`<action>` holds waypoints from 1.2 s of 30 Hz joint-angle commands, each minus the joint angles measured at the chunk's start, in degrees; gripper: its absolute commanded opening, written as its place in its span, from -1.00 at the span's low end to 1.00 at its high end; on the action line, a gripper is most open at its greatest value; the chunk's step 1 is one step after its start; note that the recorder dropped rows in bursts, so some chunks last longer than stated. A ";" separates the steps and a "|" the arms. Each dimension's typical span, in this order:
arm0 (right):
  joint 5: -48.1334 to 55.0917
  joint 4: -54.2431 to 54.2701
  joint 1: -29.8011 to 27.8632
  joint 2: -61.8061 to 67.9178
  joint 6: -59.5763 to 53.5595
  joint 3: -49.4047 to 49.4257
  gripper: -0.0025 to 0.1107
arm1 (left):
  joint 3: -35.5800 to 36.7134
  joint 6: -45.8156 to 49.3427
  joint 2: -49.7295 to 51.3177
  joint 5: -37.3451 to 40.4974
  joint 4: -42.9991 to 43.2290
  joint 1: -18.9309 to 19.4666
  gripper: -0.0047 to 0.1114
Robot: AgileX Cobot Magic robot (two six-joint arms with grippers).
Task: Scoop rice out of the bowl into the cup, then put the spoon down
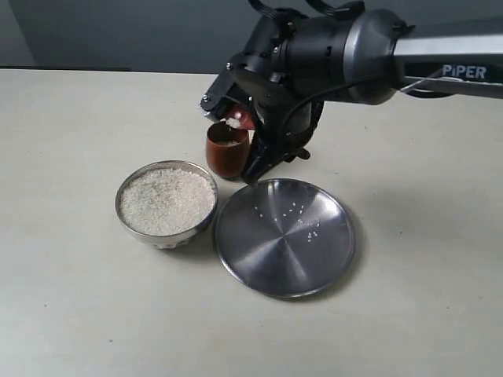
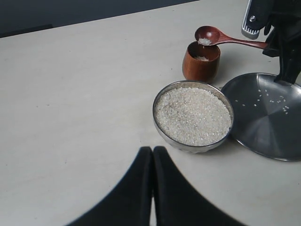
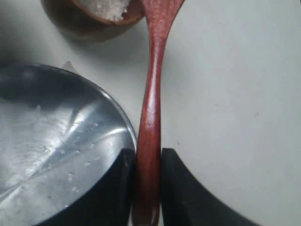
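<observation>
The steel bowl point(image 1: 167, 235) point(image 2: 188, 143) holds a heap of white rice point(image 1: 167, 201) point(image 2: 193, 116). Behind it stands the reddish-brown cup point(image 1: 226, 155) point(image 2: 200, 66) point(image 3: 70, 21) with some rice inside. My right gripper point(image 3: 148, 157) point(image 1: 255, 161) is shut on the handle of the wooden spoon point(image 3: 151, 108) point(image 2: 225, 40) point(image 1: 238, 119). The spoon's oval bowl hangs just over the cup's rim with a little rice in it. My left gripper point(image 2: 152, 151) is shut and empty, on the near side of the bowl, apart from it.
A flat steel plate point(image 1: 267, 251) point(image 2: 268, 127) point(image 3: 42, 136) lies beside the bowl with several stray grains on it. The right arm point(image 1: 369, 55) reaches in over the cup and the plate's far edge. Pale tabletop point(image 1: 71, 141) surrounds everything.
</observation>
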 commanded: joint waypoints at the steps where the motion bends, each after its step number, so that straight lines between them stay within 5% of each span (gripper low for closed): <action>1: 1.72 -3.17 -0.29 0.42 0.02 -0.25 -0.97 | -0.19 -0.09 0.16 -0.77 0.27 -0.11 -0.91; 36: 6.61 -10.01 3.79 0.42 -3.17 -0.25 -0.97 | -0.19 -0.09 0.16 -0.77 0.27 -0.11 -0.91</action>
